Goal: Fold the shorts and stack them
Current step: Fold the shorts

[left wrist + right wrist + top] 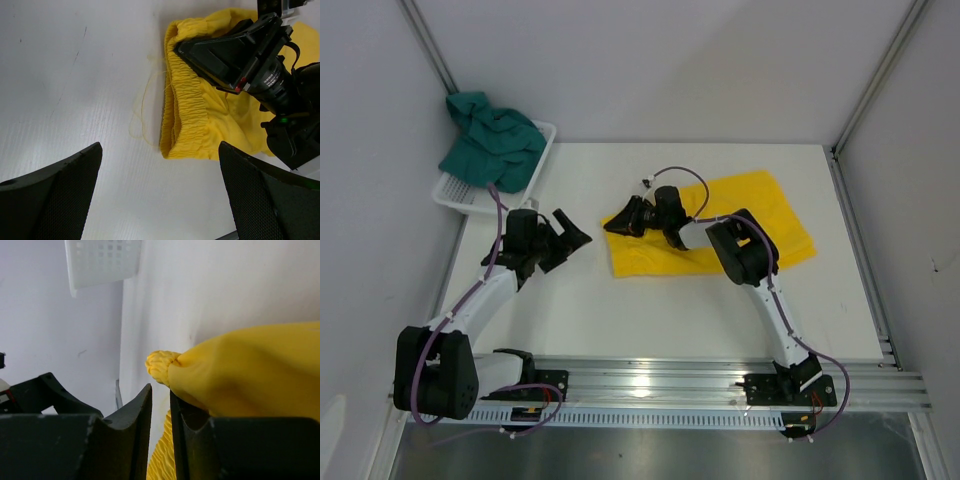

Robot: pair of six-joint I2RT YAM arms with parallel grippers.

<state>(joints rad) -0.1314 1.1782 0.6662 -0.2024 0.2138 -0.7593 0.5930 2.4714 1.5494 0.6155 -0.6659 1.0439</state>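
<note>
The yellow shorts [760,215] lie folded on the table, right of centre. Their gathered waistband [192,107] faces left. My right gripper [612,224] sits low at that waistband end. Its jaws stand a narrow slit apart [161,392], with pale table showing through the gap. Yellow cloth [250,370] bulges over the outside of the right finger, and ribbed waistband shows deep in the slit. The dark teal-green shorts [495,140] are heaped in the white mesh basket [460,195]. My left gripper [575,235] hovers wide open [160,200] over bare table, just left of the waistband.
The basket [102,262] sits at the table's back left corner against the wall. A thin pale drawstring loop [142,112] trails from the waistband onto the table. A metal rail [720,385] runs along the near edge.
</note>
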